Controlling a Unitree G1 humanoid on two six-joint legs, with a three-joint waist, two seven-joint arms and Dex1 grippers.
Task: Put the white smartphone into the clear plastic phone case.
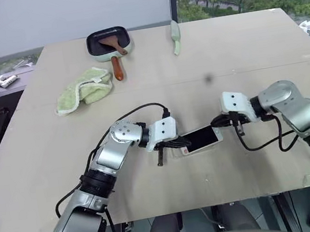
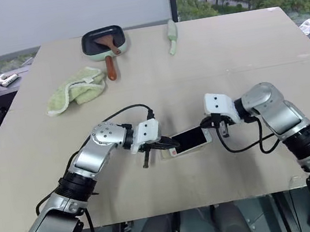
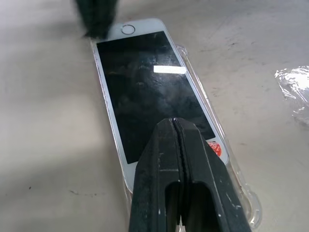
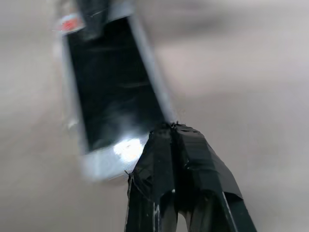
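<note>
White smartphone lies screen-up on top of the clear plastic phone case on the table. Left gripper, fingers pressed together, tips on its 9 o'clock end. Right gripper, fingers together, holding nothing, at its 3 o'clock end.

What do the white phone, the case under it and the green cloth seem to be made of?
The white smartphone: glossy glass front, judging by the sharp light reflection; the white rim could be plastic or painted metal. The clear plastic phone case: thin transparent plastic, since the table shows through its edge. The crumpled green cloth: soft, matte towel-like fabric, probably terry or microfibre.
</note>
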